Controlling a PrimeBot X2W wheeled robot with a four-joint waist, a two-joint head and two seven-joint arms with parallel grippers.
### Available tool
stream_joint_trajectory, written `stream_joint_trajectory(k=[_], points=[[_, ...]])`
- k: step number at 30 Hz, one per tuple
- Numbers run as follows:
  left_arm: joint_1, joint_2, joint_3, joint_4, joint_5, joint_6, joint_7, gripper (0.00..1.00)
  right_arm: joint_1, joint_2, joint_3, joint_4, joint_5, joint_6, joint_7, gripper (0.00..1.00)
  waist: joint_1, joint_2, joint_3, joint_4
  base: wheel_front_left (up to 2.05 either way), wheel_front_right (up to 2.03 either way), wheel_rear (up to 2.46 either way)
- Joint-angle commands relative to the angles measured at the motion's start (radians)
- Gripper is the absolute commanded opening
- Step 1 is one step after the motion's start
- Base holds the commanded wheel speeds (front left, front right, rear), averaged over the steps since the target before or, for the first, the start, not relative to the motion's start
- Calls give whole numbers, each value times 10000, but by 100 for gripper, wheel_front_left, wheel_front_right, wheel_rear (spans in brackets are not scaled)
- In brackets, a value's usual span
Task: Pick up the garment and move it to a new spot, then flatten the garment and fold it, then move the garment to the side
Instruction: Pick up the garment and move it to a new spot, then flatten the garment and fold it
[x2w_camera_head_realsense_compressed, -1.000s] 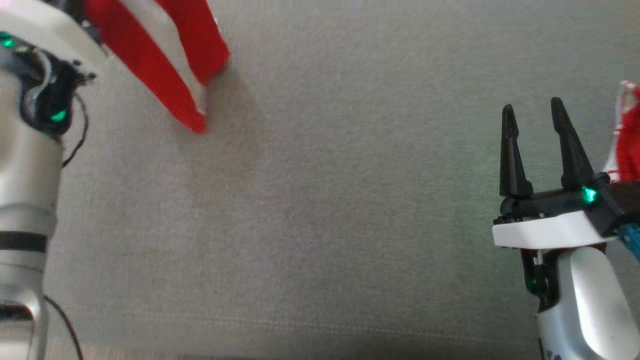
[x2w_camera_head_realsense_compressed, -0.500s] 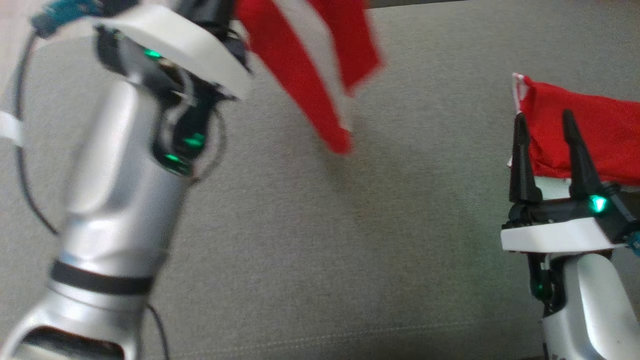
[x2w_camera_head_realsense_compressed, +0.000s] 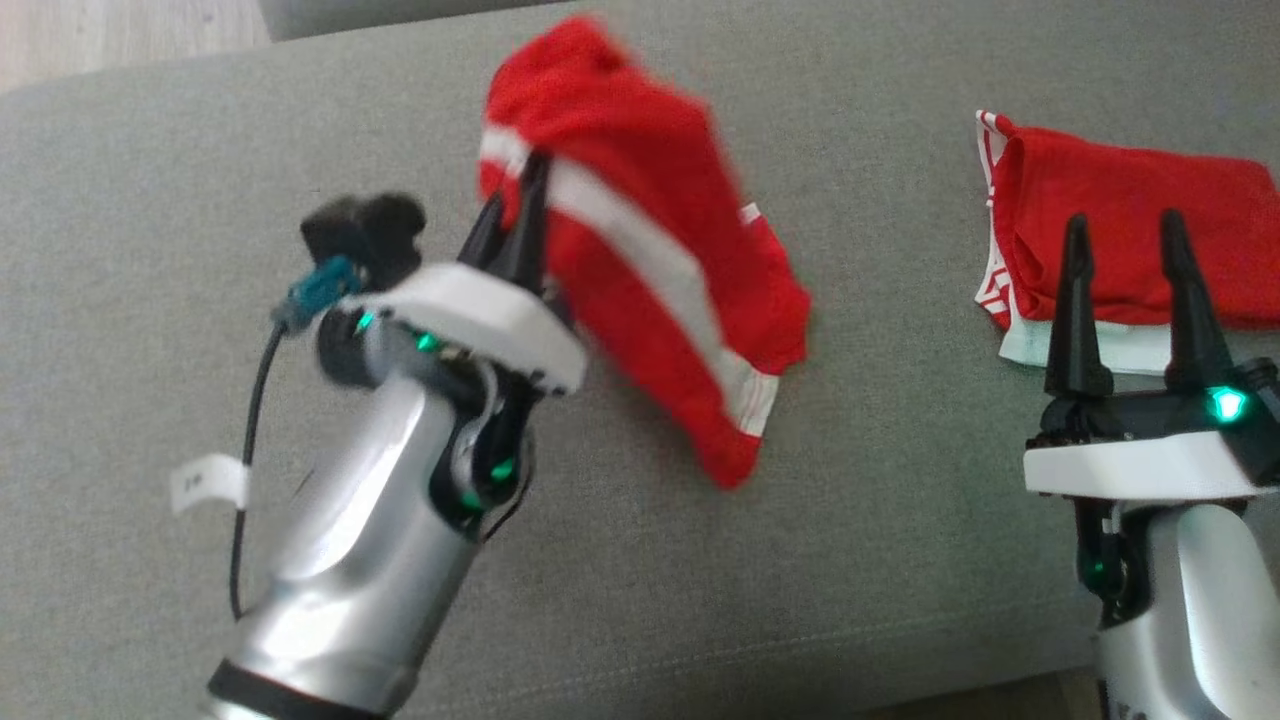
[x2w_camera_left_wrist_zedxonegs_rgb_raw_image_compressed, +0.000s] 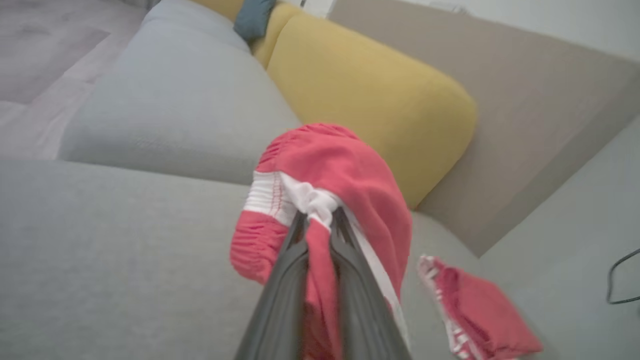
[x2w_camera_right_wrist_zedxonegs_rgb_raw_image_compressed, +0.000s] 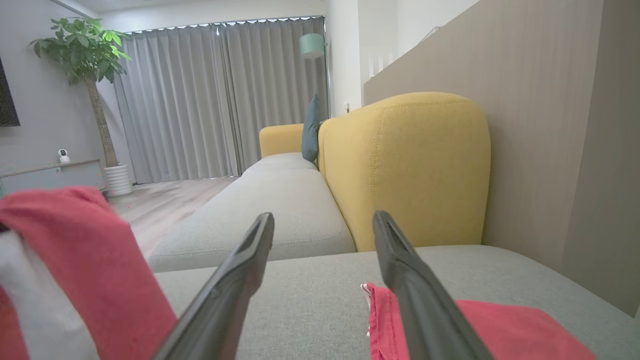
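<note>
In the head view, your left gripper (x2w_camera_head_realsense_compressed: 515, 200) has its two dark fingers pinched nearly together on the red garment with white stripes (x2w_camera_head_realsense_compressed: 650, 290). The garment hangs bunched from the fingers over the middle of the grey fabric sofa seat (x2w_camera_head_realsense_compressed: 900, 520). Your right gripper (x2w_camera_head_realsense_compressed: 1122, 225) stands with its fingers wide apart and holds nothing. Just beyond its tips lies a second, folded red garment with white trim (x2w_camera_head_realsense_compressed: 1130, 180).

The left wrist view confirms the grip: the fingers clamp the white stripe beside the elastic waistband, and the rest droops around and below them. A yellow cushioned backrest (x2w_camera_left_wrist_zedxonegs_rgb_raw_image_compressed: 370, 95) rises behind.

In the right wrist view the spread fingers frame bare seat. The folded piece lies under the right-hand finger and the carried garment is at the lower left.

You look to be in the first step, carrying the garment to its new spot. Next, I judge, you should lower it onto open seat well clear of the folded piece, let go, then spread it flat with both grippers.
</note>
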Motion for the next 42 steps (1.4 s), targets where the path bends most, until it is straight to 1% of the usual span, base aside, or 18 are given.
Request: stream_joint_trajectory(k=[1, 4, 7, 8, 9, 10, 14, 19, 23, 25, 26, 31, 34, 37, 42], points=[[-290, 371, 301, -68, 153, 19, -135, 0, -353, -24, 264, -368, 41, 65, -107, 100, 1, 0, 79, 4, 0, 0, 0], [-176, 784, 56, 1002, 649, 51, -367, 0, -348, -24, 407, -337, -11, 65, -108, 100, 1, 0, 189, 45, 0, 0, 0], [-153, 933, -113, 1873, 923, 7, -603, 0, -344, -24, 538, -302, -20, 65, -108, 100, 1, 0, 257, 113, 0, 0, 0], [-162, 936, -172, 2115, 978, -27, -651, 26, -337, -24, 583, -286, -15, 65, -108, 100, 1, 0, 266, 145, 0, 0, 0], [-188, 932, -233, 2325, 1040, -60, -701, 90, -328, -24, 628, -263, -20, 65, -108, 100, 1, 0, 268, 183, 0, 0, 0], [-254, 903, -285, 2631, 1119, -124, -837, 100, -299, -24, 722, -210, -39, 65, -108, 100, 1, 0, 246, 264, 0, 0, 0], [-336, 898, -174, 2890, 1225, -155, -1111, 100, -220, -24, 866, -120, -97, 65, -108, 100, 1, 0, 122, 464, 0, 0, 0], [-230, 1092, 239, 2505, 1445, -107, -1272, 100, -86, -24, 989, 2, -194, 65, -108, 100, 1, 0, -151, 706, 0, 0, 0], [193, 1404, 725, 1638, 1843, -34, -1286, 100, 87, -24, 1035, 86, -282, 65, -108, 100, 1, 0, -393, 894, 0, 0, 0], [527, 1540, 964, 1156, 2028, -68, -1288, 100, 186, -24, 1055, 122, -316, 65, -108, 100, 1, 0, -501, 992, 0, 0, 0], [527, 1540, 964, 1156, 2028, -68, -1288, 100, 186, -24, 1055, 122, -316, 65, -108, 100, 1, 0, -501, 992, 0, 0, 0], [1799, 1642, 1791, -101, 2357, -213, -1290, 100, 464, -24, 1090, 226, -344, 65, -108, 100, 1, 0, -753, 1221, 0, 0, 0], [2690, 1526, 2299, -860, 2759, -317, -1290, 100, 640, -24, 1097, 272, -296, 65, -108, 100, 1, 0, -820, 1333, 0, 0, 0], [3352, 1243, 2748, -1457, 3154, -523, -1290, 100, 805, -24, 1097, 330, -286, 65, -108, 100, 1, 0, -854, 1457, 0, 0, 0], [3795, 795, 3231, -1751, 3710, -954, -1291, 100, 913, -24, 1200, 557, -161, 65, -108, 100, 1, 0, -847, 1566, 0, 0, 0]])
